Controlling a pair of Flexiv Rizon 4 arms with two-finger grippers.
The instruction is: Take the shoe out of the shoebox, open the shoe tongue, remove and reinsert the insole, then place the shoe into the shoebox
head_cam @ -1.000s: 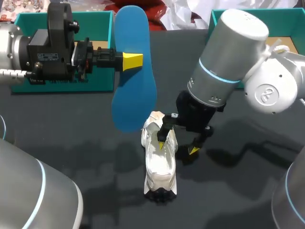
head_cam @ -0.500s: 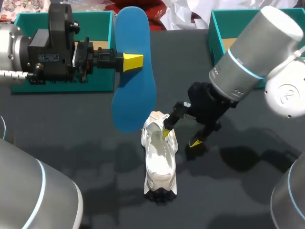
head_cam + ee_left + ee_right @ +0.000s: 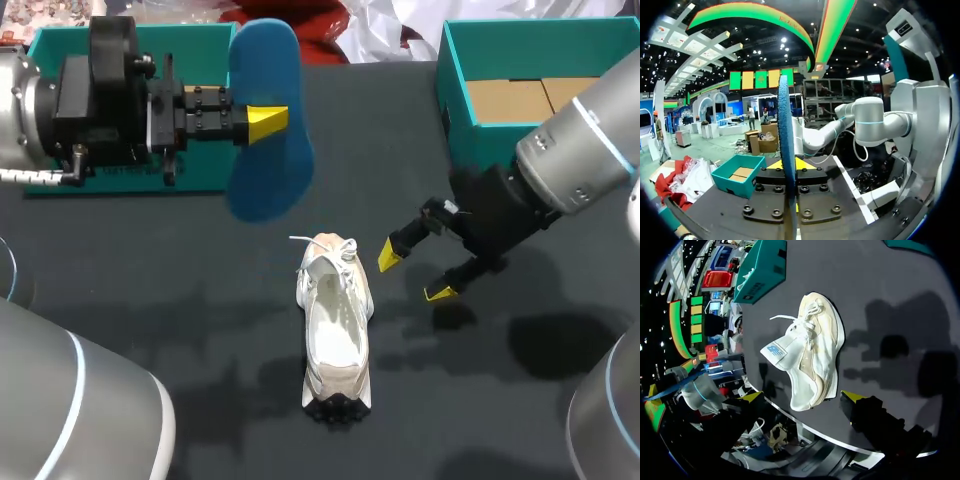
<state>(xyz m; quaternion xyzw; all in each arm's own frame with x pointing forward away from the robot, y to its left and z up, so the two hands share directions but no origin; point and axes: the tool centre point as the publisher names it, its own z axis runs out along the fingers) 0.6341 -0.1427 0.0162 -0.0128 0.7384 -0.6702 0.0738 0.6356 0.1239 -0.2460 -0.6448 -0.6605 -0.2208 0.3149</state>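
Observation:
A white shoe (image 3: 336, 325) lies on the dark table, toe toward the back edge, tongue pulled up at its far end. In the right wrist view the shoe (image 3: 815, 350) is ahead of my right gripper (image 3: 802, 397), its tongue folded out. My right gripper (image 3: 414, 274) hangs open just right of the shoe, touching nothing. My left gripper (image 3: 266, 122) is shut on the blue insole (image 3: 265, 165), held in the air above the table's back left. The left wrist view has the insole (image 3: 786, 145) edge-on between the left gripper's (image 3: 790, 165) yellow tips.
A teal box (image 3: 130, 40) stands at the back left behind my left arm. A second teal box (image 3: 470, 75), with cardboard in its bottom, stands at the back right. Red cloth and white paper lie along the back edge.
My right gripper has drawn away from the shoe's tongue, up and to the right, still open. My left gripper has swung the insole a little to the left and back.

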